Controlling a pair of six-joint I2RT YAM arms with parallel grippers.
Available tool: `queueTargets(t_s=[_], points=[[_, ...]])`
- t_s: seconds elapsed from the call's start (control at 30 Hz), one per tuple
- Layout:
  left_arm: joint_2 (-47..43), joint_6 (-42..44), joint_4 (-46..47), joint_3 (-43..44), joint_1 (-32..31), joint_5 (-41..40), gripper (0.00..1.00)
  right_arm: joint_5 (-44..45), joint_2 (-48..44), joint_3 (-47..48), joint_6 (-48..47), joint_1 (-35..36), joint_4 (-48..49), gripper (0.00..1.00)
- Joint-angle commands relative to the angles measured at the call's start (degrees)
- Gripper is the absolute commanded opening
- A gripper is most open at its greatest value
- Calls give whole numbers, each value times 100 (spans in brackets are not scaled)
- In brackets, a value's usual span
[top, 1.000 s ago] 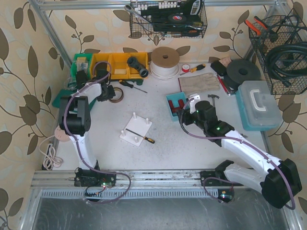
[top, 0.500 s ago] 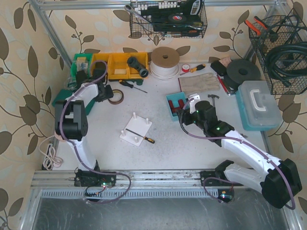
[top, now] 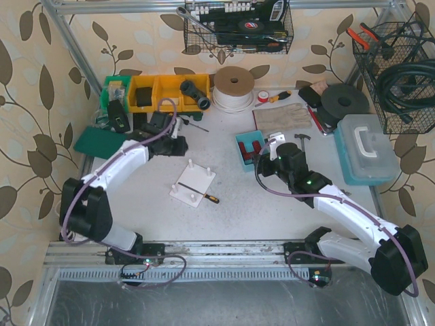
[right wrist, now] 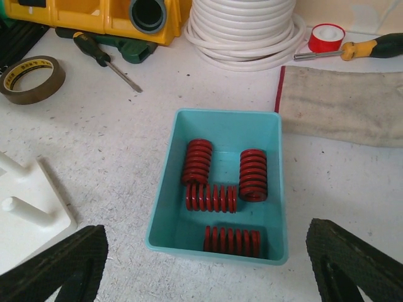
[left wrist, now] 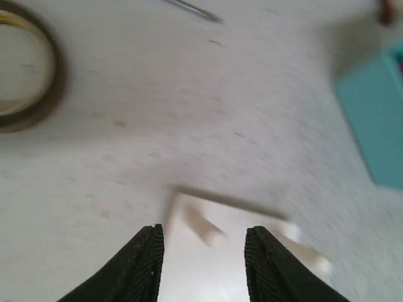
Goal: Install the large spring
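The large spring (right wrist: 254,174) has not been picked up. It lies with three other red ones in the teal tray (right wrist: 165,189), on the table to the right of the white peg plate (top: 193,182). I take it to be the one on the tray's right side, but all four look close in size and I can't be sure.

The right gripper (right wrist: 204,251) hangs above the tray's near edge with its fingers spread very wide and nothing between them. The left gripper (left wrist: 203,231) is also parted and empty, hovering over the far corner of the peg plate.

**What could go wrong**
- The springs are packed close, two lengthwise and two crosswise, so a finger coming down could catch a neighbour or land on a coil and roll it.
- With the fingers this wide, one could also strike the tray wall and push the tray along.
- A screwdriver (top: 200,192) lies across the plate's near side and may block a peg.
- The left arm over the plate could get in the way of the delivery.

**What each view shows**
- Only the right wrist view shows how many springs there are and how they lie. From above they are a red patch half hidden by the gripper.
- Only the top view shows the screwdriver on the plate.
- The left wrist view is blurred, showing two pegs and part of a tape roll (left wrist: 25,82).
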Motion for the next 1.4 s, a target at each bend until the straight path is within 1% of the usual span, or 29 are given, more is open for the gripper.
queueTargets(t_s=[0.0,0.13,0.2,0.23,0.3,0.4,0.5,0.6,0.7,0.83,0.9,1.0,1.1,1.23,1.37], points=[[-923,963,237,-454,-723,691,39,258,-52,-58,109,27,-76,86],[-1515,2635,647,-982,-1503,1066,37,475,-44,-61,179,29,-135,86],[-1729,3795,745,-1213,-1986,1462,36,705,-39,-18,237,24,-281,86],[-1801,4350,770,-1319,-2236,1532,36,818,-42,1,257,20,-346,87],[-1826,5125,805,-1451,-2601,1525,34,962,-40,7,279,22,-416,86],[-1630,6078,328,-1343,-2768,1830,35,1015,-42,-1,309,2,-432,86],[-1492,6758,18,-1400,-2864,1936,43,1110,-34,7,345,-16,-479,86],[-1399,7139,-167,-1568,-2948,1971,49,1261,-34,29,433,-70,-575,86],[-1145,7285,-152,-1646,-3108,1654,51,1418,-41,42,501,-109,-644,86],[-471,7340,-155,-1419,-3242,870,48,1426,-47,44,534,-136,-667,86],[-43,7379,-292,-1188,-3270,768,46,1412,-49,43,518,-141,-661,87],[344,7428,-248,-1004,-3341,486,43,1405,-60,26,515,-157,-644,86],[477,7495,-12,-1024,-3354,247,46,1381,-68,25,493,-174,-656,87],[506,7529,118,-1033,-3354,202,49,1365,-68,42,492,-177,-666,87],[626,7571,186,-1027,-3354,159,50,1347,-65,43,482,-191,-665,86]])
